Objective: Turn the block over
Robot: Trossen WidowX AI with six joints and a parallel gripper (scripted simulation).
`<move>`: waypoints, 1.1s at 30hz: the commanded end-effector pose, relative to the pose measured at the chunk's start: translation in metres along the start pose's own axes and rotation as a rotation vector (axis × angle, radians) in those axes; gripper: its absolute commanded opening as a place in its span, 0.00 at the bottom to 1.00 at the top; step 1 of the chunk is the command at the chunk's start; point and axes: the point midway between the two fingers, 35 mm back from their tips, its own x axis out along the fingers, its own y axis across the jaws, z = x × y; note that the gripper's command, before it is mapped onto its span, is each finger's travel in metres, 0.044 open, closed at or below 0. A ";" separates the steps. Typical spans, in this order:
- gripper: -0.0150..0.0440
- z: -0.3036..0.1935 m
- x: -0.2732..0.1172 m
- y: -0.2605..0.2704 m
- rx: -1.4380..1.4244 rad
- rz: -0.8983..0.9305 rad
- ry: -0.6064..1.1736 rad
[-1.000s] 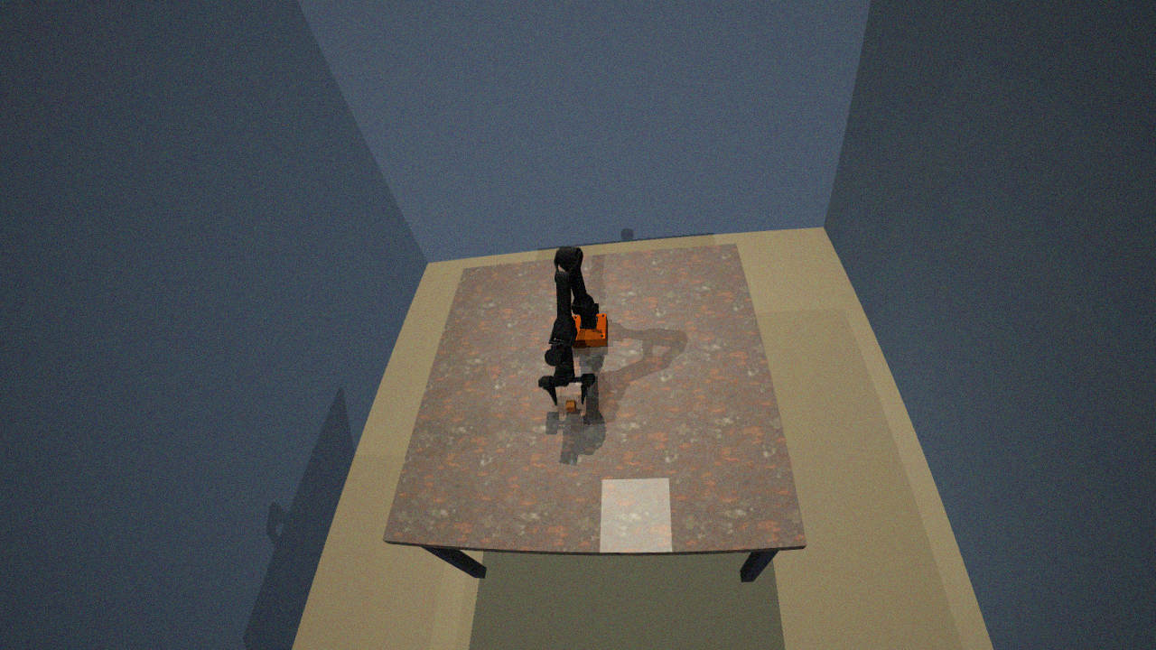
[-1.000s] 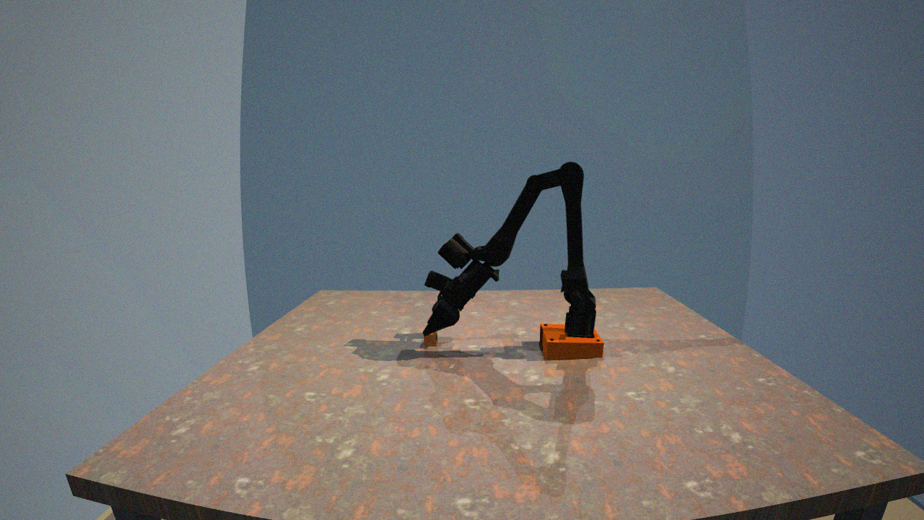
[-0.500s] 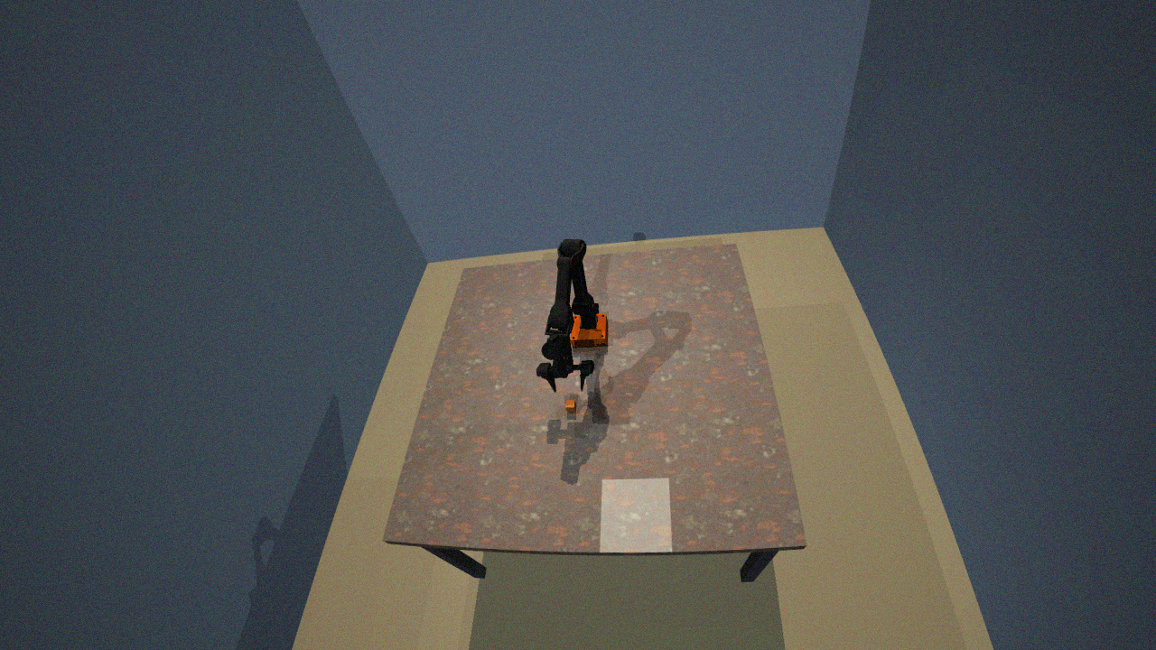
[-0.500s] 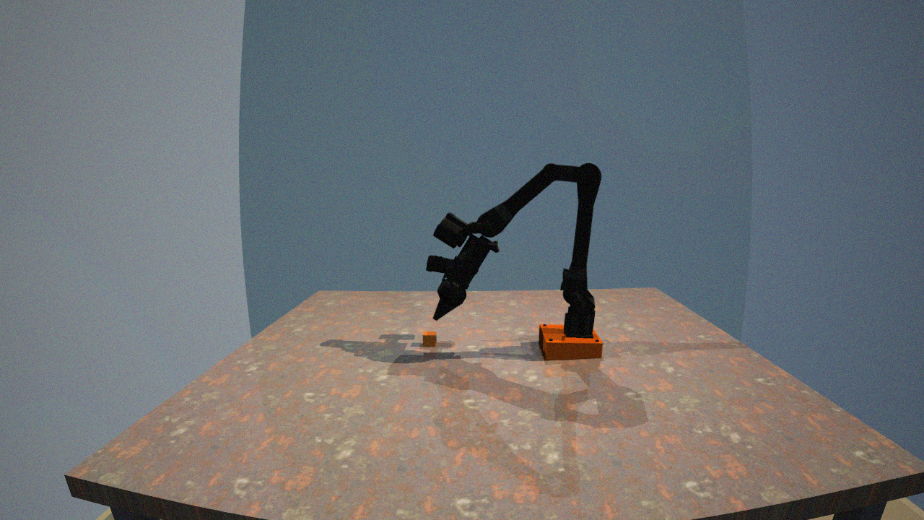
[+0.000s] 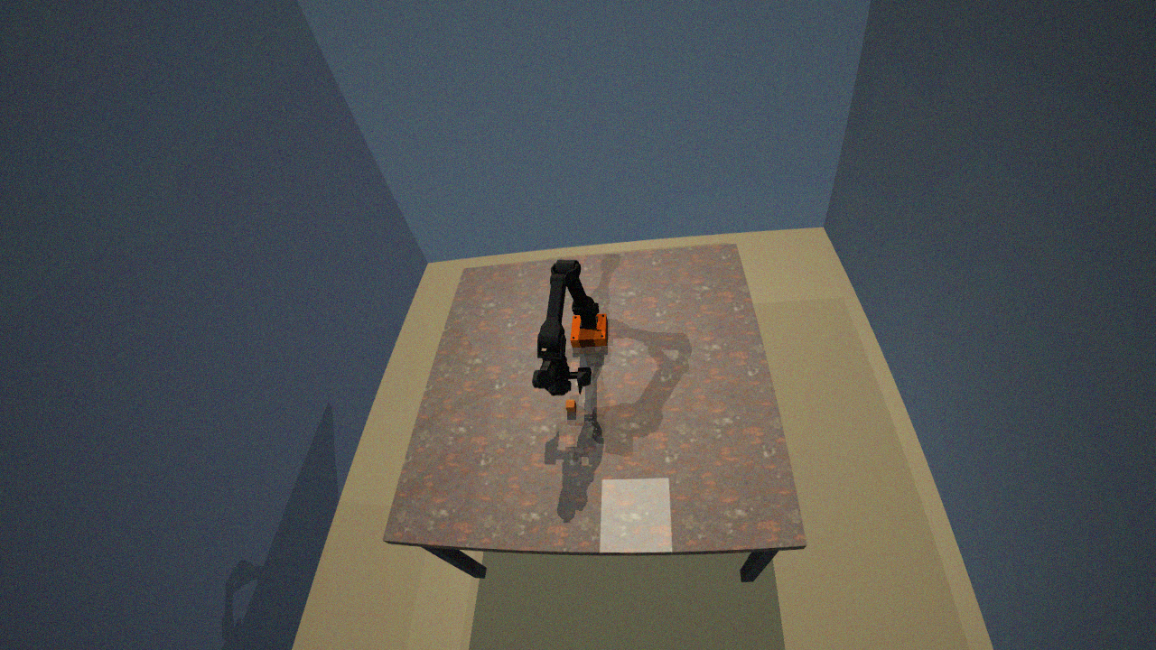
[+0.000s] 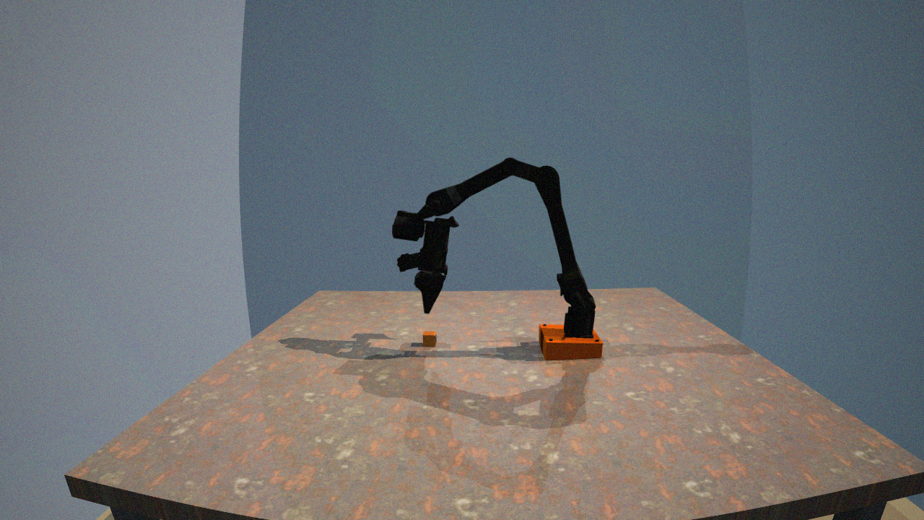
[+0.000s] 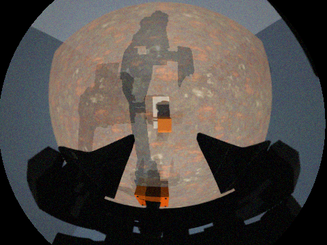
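A small orange block (image 5: pixel 570 404) (image 6: pixel 429 339) (image 7: pixel 164 124) rests on the table (image 5: pixel 485 485) (image 6: pixel 646 420). Its upper face looks plain orange in the wrist view. A dark area adjoins the block there, and I cannot tell whether it is a side face or shadow. No mark can be made out on the block. My gripper (image 6: pixel 426 313) (image 7: pixel 165 137) is open and empty, pointing down above the block, with a clear gap between the fingertips and the block. In the wrist view the block lies just beyond the gap between the fingertips. The left finger is hard to make out in the top view.
The arm's orange base (image 5: pixel 589 330) (image 6: pixel 572 349) (image 7: pixel 152 195) stands on the table behind the block. A pale rectangle (image 5: pixel 635 515) lies at the table's front edge. A small pale patch (image 7: pixel 154 109) shows beside the block in the wrist view. Arm shadows cross the table.
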 end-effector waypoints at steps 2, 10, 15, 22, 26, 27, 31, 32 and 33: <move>1.00 0.005 -0.003 0.000 0.001 -0.008 0.131; 1.00 0.002 0.020 0.000 0.001 -0.008 0.131; 1.00 0.000 0.031 0.000 0.001 -0.008 0.131; 1.00 -0.001 0.046 0.001 0.001 -0.008 0.131; 1.00 -0.001 0.049 0.001 0.001 -0.008 0.131; 1.00 -0.001 0.050 0.001 0.001 -0.008 0.131; 1.00 -0.002 0.057 0.001 0.001 -0.008 0.131; 1.00 -0.002 0.059 0.001 0.001 -0.008 0.131; 1.00 -0.002 0.060 0.001 0.001 -0.008 0.131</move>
